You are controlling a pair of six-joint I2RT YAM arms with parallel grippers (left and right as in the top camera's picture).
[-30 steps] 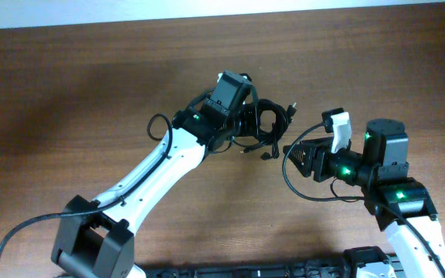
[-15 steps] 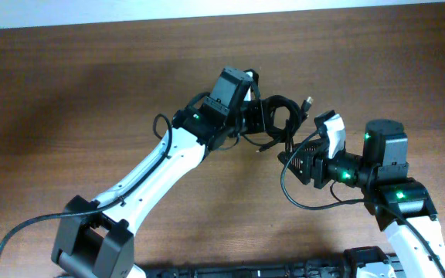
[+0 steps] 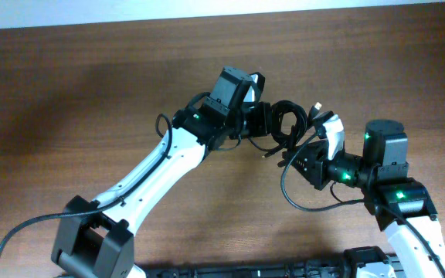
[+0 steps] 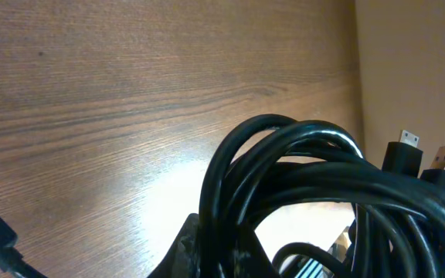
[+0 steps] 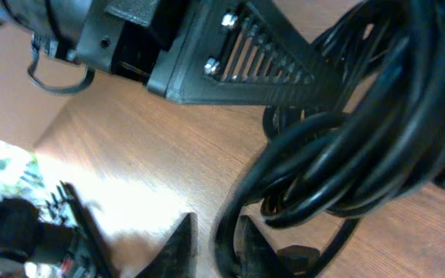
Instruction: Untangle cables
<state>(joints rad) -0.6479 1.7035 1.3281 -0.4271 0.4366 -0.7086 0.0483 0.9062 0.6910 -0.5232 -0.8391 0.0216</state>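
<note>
Left arm (image 3: 157,166): reaches from near-left base diagonally to mid-counter (image 3: 76,77), wrist turned right. Left jaws together, clamped on cables (image 3: 288,123). The coiled bundle sits between both wrists.

Right arm (image 3: 399,197): rises from near-right corner, wrist aimed left at bundle. Right jaws nearly together astride one strand (slight gap on one side); true pinch cannot tell.

Two metal-tipped plugs (image 4: 402,150) poke out at coil's edge. Strands overlap and individual cords can't be traced. Both wrist views crop bundle.
</note>
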